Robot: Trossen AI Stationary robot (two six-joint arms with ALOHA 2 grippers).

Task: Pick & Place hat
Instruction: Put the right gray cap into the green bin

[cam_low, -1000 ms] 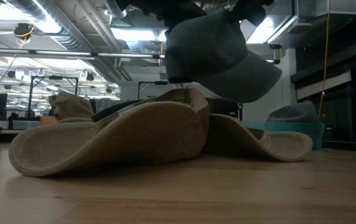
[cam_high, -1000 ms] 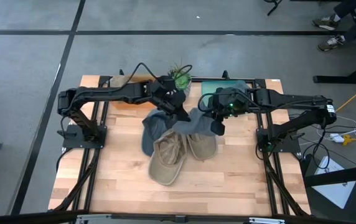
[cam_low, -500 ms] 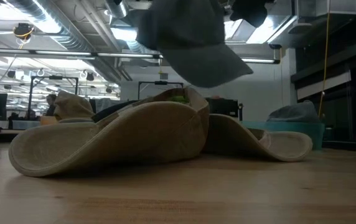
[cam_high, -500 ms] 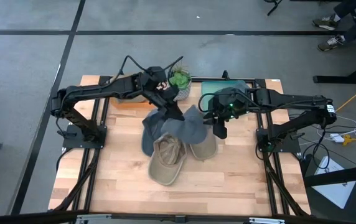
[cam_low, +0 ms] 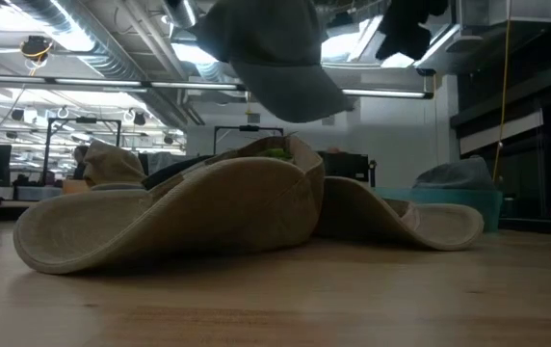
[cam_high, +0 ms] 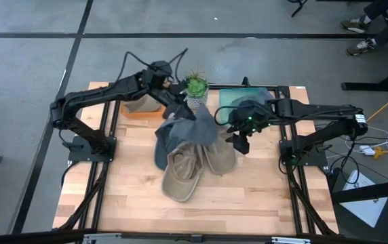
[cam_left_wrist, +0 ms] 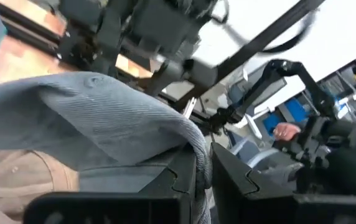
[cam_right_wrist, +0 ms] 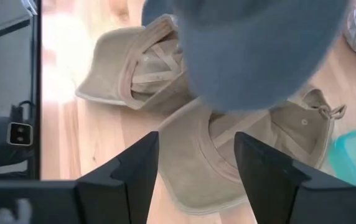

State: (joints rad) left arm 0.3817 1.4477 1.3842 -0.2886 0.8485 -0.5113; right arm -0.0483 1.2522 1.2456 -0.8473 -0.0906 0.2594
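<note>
A grey hat (cam_high: pixel 195 129) hangs in the air over the table's middle, with my left gripper (cam_high: pixel 180 108) shut on it at its far left side. In the low view the grey hat (cam_low: pixel 275 53) is well above two tan hats (cam_low: pixel 179 212) (cam_low: pixel 401 220) that lie on the wood, brims down. My right gripper (cam_high: pixel 239 140) stands open just right of the grey hat, apart from it. In the right wrist view the open fingers (cam_right_wrist: pixel 128 177) frame the tan hats (cam_right_wrist: pixel 228 155), with the grey hat (cam_right_wrist: pixel 259 50) partly in front of them. My left gripper pinches the grey cloth of the hat's crown (cam_left_wrist: pixel 198 146) between its two fingers (cam_left_wrist: pixel 184 180), at an edge or fold. The fingers come from the table's far left, slanting a little down. The hat hangs beyond and below them, lifted clear of the tan hats, its brim (cam_low: pixel 304 96) lowest.
Another dark grey hat (cam_high: pixel 163 146) lies on the table left of the tan ones. At the far edge stand an orange bin (cam_high: pixel 140 110) holding a tan hat, a small potted plant (cam_high: pixel 195 87) and a teal bin (cam_high: pixel 248 95). The nearest strip of the wooden table (cam_high: pixel 248 203) is bare.
My right gripper has opened and let go of the grey hat, sinking slightly. My left gripper has risen and gone toward the table's far left, rolling its wrist, and the hat has swung up and leftward with it, now hanging from the left gripper alone.
</note>
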